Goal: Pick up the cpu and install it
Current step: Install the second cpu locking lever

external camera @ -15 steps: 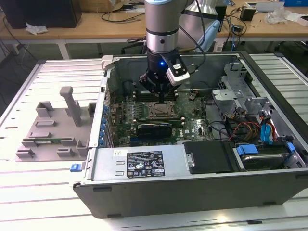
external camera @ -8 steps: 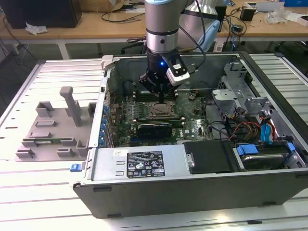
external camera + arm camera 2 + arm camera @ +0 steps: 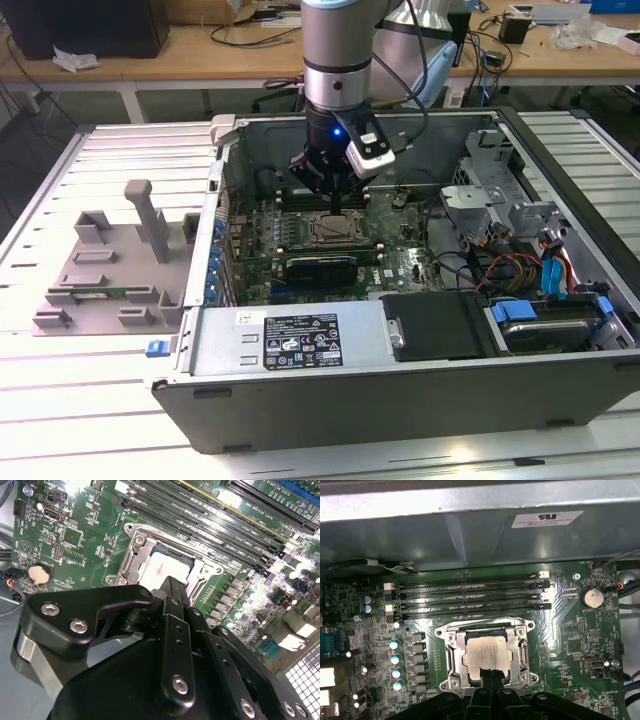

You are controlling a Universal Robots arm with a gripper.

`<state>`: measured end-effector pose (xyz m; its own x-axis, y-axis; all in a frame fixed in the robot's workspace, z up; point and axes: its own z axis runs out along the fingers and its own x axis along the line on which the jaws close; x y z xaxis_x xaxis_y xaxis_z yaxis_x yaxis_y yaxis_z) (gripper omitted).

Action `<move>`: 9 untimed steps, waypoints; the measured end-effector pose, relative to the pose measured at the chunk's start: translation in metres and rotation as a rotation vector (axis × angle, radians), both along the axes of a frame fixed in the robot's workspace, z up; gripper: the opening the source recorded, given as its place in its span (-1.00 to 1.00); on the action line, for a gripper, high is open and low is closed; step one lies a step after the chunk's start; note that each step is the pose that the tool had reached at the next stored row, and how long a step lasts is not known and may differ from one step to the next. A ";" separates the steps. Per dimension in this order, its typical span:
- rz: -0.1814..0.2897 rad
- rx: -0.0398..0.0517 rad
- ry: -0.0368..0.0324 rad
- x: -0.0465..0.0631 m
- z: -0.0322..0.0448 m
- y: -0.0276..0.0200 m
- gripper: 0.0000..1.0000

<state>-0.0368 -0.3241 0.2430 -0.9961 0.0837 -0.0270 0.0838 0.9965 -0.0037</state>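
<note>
The arm's gripper [image 3: 335, 195] is lowered into the open computer case [image 3: 400, 400], which lies on its side on the slatted table [image 3: 60, 420]. The gripper hangs directly above the motherboard [image 3: 395, 245], just over the CPU socket [image 3: 335, 228].

The cpu [image 3: 486, 652] sits flat inside the socket [image 3: 451, 652], its silver top facing up and the metal frame surrounding it on all four sides. In the second wrist view the cpu [image 3: 162, 570] appears as a pale square within the frame, partly covered by the gripper body [image 3: 172, 630].

In the first wrist view the dark tip of the gripper [image 3: 492, 676] overlaps the near edge of the cpu. The jaws appear drawn together into one narrow tip, with nothing clamped between them, though contact with the chip cannot be confirmed.

Four memory slots [image 3: 470, 595] run parallel just beyond the socket, toward the case wall. A round coin battery [image 3: 592, 598] sits on the board beside the slot ends.

A grey fixture tray [image 3: 110, 270] rests on the table outside the case, at the exterior view's left
</note>
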 end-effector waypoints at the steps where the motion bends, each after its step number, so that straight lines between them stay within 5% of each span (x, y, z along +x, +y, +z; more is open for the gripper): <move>1: 0.000 0.0000 0.0000 0.000 0.0000 -0.0004 -0.79; 9: 0.000 0.0001 -0.0001 0.000 0.0000 -0.0085 -0.79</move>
